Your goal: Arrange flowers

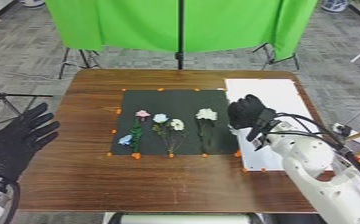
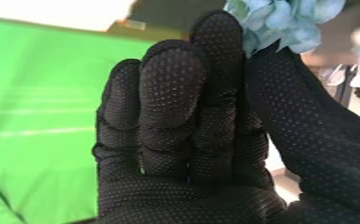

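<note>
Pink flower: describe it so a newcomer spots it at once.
On the brown table lies a dark mat. In the head view, the pink flower lies toward the mat's left side, just beyond some green leaves. It alone is pink; the other flowers are blue or whitish.
</note>
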Controlling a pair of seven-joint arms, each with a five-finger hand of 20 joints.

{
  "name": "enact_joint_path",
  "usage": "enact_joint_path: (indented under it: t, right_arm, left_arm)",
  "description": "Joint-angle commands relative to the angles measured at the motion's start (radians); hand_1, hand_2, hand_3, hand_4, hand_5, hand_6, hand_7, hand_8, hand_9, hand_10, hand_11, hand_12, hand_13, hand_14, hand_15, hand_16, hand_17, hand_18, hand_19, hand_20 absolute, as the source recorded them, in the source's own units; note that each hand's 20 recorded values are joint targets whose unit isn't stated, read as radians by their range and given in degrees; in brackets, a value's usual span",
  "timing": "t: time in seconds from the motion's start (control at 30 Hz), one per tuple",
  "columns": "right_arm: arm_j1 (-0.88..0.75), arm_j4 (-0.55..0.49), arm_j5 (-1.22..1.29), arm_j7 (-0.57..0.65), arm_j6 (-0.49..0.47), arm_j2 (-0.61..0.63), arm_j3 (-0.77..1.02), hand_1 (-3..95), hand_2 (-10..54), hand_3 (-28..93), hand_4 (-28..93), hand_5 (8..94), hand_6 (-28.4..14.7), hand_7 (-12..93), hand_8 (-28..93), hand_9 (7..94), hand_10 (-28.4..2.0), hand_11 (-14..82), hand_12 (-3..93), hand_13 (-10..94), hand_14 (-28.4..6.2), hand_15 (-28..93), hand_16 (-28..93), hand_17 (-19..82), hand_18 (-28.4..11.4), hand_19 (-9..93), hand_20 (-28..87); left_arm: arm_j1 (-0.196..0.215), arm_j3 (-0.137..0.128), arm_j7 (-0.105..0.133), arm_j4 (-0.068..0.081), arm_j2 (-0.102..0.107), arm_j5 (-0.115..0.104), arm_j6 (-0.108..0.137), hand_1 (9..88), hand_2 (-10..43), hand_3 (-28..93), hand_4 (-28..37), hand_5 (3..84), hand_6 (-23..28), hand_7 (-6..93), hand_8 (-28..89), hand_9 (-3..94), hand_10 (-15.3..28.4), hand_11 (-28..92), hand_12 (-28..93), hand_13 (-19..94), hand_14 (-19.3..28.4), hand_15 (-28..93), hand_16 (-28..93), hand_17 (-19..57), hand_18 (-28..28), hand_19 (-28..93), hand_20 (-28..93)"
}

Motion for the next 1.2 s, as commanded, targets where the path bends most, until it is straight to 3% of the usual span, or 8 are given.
enact_joint_path:
  t: [0.03,0.73,1.0,1.2]
  right_arm:
    - [-0.052,-0.001,-0.007,0.024,0.045,0.000,-0.011,47.5,-9.5,85,-28,77.5,4.0,40,-11,93.1,-0.5,15.8,46.9,79,0.2,54,37,29,-15.6,76,36]
    - [-0.035,0.004,0.002,0.125,0.089,-0.066,-0.082,43.2,-9.5,83,-28,72.7,3.9,42,-11,89.5,-1.5,16.8,46.7,77,-1.0,57,34,27,-16.1,75,37]
    - [-0.043,-0.017,0.068,0.151,0.108,-0.070,-0.055,37.1,-9.5,82,-28,69.7,3.1,41,-12,82.6,-3.7,29.8,35.9,75,-2.1,61,27,26,-16.7,75,38]
    - [-0.066,-0.063,0.119,0.152,0.089,-0.088,-0.023,30.4,-6.9,85,-28,69.8,2.7,35,-10,79.4,-6.3,37.6,25.9,74,-3.3,62,27,25,-17.4,75,39]
  left_arm:
    - [0.009,-0.002,-0.013,0.007,-0.002,0.001,-0.008,25.3,-1.7,71,-28.3,27.7,2.8,23.5,-13,21.1,10.7,29,11,15,13.0,43,-5,-10.9,19.2,45,5]
    - [-0.005,0.004,-0.021,0.014,0.003,0.000,-0.012,25.3,-1.8,71,-28.3,27.8,2.9,23.5,-13,21.1,10.8,29,11,16,13.0,43,-5,-10.9,19.2,45,5]
    - [0.000,0.002,-0.018,0.013,0.004,-0.002,-0.009,25.2,-1.8,71,-28.3,27.8,2.9,23.4,-13,21.1,10.8,29,11,16,13.0,43,-5,-10.9,19.2,45,5]
    - [-0.004,0.003,-0.020,0.013,0.002,0.000,-0.012,25.3,-1.7,71,-28.3,27.8,2.9,23.4,-13,21.2,10.8,29,11,15,13.0,43,-5,-10.9,19.2,45,5]
